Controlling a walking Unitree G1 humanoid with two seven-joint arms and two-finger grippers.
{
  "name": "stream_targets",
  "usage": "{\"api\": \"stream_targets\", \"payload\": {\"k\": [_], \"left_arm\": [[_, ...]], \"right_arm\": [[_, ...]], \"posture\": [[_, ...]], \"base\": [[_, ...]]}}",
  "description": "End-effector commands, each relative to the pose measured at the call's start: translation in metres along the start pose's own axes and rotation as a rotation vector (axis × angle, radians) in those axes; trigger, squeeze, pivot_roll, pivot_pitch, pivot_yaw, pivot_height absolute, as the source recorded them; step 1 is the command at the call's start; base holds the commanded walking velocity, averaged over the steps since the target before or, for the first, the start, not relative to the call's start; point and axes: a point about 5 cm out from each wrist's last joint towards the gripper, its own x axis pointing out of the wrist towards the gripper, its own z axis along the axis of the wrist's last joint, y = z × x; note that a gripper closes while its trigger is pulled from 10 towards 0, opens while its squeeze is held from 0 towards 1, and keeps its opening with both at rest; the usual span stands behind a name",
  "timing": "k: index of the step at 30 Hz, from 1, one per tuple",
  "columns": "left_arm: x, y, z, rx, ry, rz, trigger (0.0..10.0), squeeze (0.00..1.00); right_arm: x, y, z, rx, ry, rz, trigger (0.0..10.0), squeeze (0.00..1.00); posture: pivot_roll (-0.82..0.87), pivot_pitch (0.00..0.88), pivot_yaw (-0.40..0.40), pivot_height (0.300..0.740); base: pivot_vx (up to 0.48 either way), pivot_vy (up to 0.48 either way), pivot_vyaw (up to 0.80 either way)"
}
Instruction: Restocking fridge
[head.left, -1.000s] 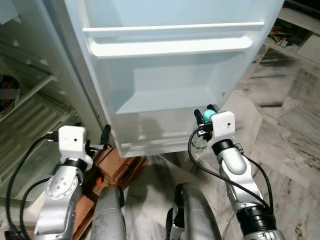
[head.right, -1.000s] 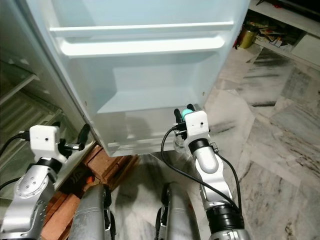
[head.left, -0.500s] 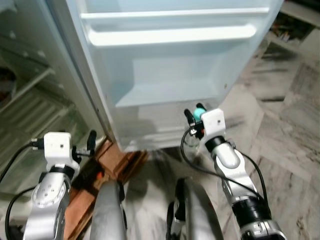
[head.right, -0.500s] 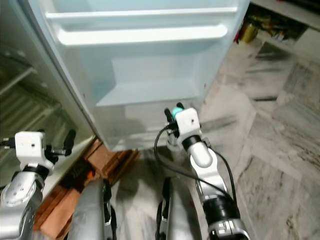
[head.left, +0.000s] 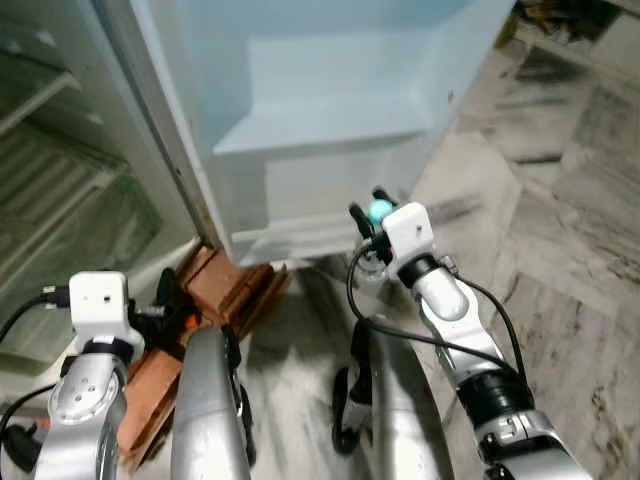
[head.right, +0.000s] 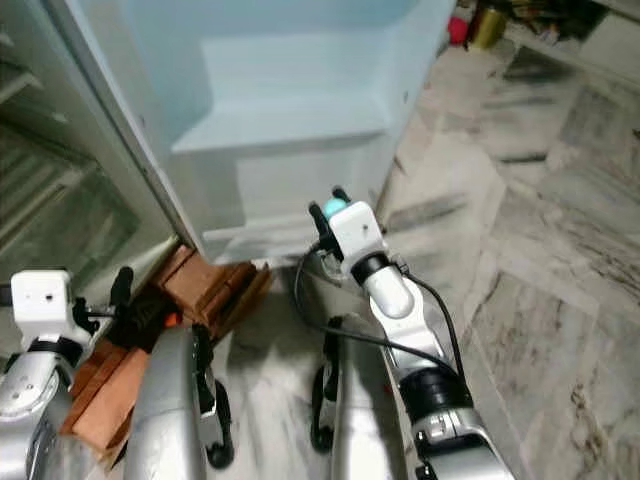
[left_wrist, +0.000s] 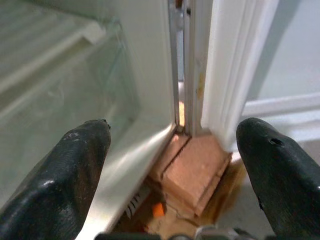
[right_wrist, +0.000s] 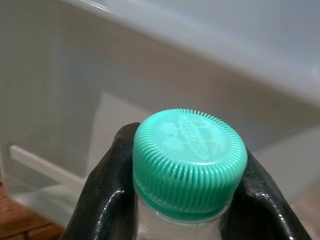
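My right gripper (head.left: 366, 215) is shut on the neck of a clear bottle with a green cap (right_wrist: 190, 156), held just in front of the bottom edge of the open fridge door (head.left: 330, 130). The cap (head.left: 379, 211) pokes up between the black fingers (right_wrist: 107, 200). The door's lower shelf (head.left: 310, 140) stands bare above it. My left gripper (left_wrist: 175, 150) is open and holds nothing, low by the fridge's front corner, facing the hinge gap and the bricks (left_wrist: 192, 172). To the left are the fridge's glass shelves (head.left: 60, 160).
Reddish bricks (head.left: 225, 290) lie stacked on the floor under the fridge corner, beside my left leg. Marble floor (head.left: 560, 230) spreads out to the right. A low shelf with clutter (head.right: 480, 20) stands at the far right.
The camera has tilted down and the fridge door shows higher in the picture. My right gripper keeps hold of the bottle near the door's bottom edge. My left arm has dropped lower.
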Motion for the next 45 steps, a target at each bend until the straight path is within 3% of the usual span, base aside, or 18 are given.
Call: {"api": "stream_targets", "payload": {"k": [1,4,12,18,20,28,32,33,37,45], "left_arm": [[-0.005,0.006,-0.002,-0.016,0.023,0.014,10.0,0.00],[-0.017,0.009,-0.004,-0.025,0.038,0.001,10.0,0.00],[-0.046,0.022,-0.012,-0.008,0.105,0.041,10.0,0.00],[-0.057,0.028,-0.009,0.015,0.118,0.040,10.0,0.00],[-0.064,0.032,-0.008,0.028,0.137,0.048,10.0,0.00],[-0.080,0.039,-0.006,0.055,0.178,0.046,10.0,0.00],[-0.085,0.039,-0.006,0.061,0.194,0.043,10.0,0.00],[-0.086,0.039,-0.006,0.062,0.201,0.040,10.0,0.00],[-0.086,0.037,-0.007,0.065,0.206,0.033,10.0,0.00],[-0.080,0.039,-0.008,0.074,0.214,0.025,10.0,0.00]], "right_arm": [[0.008,-0.001,0.010,-0.062,-0.060,0.034,10.0,0.00],[0.026,-0.009,0.022,-0.144,-0.111,0.044,10.0,0.00],[0.054,-0.014,0.043,-0.249,-0.184,0.104,10.0,0.00],[0.060,-0.008,0.046,-0.326,-0.207,0.137,10.0,0.00],[0.063,0.008,0.048,-0.463,-0.253,0.227,10.0,0.00],[0.069,0.009,0.041,-0.520,-0.197,0.178,10.0,0.00],[0.066,-0.004,0.027,-0.513,-0.098,0.100,10.0,0.00],[0.061,-0.018,0.017,-0.464,-0.016,0.019,10.0,0.00],[0.053,-0.032,0.006,-0.417,0.055,-0.049,10.0,0.00],[0.022,-0.080,-0.024,-0.273,0.265,-0.315,10.0,0.00]], "posture": [[0.15,0.300,-0.069,0.552],[0.17,0.317,-0.067,0.552],[0.23,0.372,-0.059,0.552],[0.27,0.400,-0.046,0.552],[0.30,0.412,-0.034,0.552],[0.34,0.448,-0.016,0.552],[0.34,0.462,-0.010,0.552],[0.34,0.464,-0.009,0.552],[0.33,0.465,-0.007,0.552],[0.32,0.441,-0.001,0.552]], "base": [[0.000,0.000,0.00],[0.000,0.000,0.00],[0.000,0.000,0.00],[0.000,0.000,0.00],[0.000,0.000,0.00],[0.000,0.000,0.00],[0.000,0.000,0.00],[0.000,0.000,0.00],[0.000,0.000,0.00],[0.000,0.000,0.00]]}}
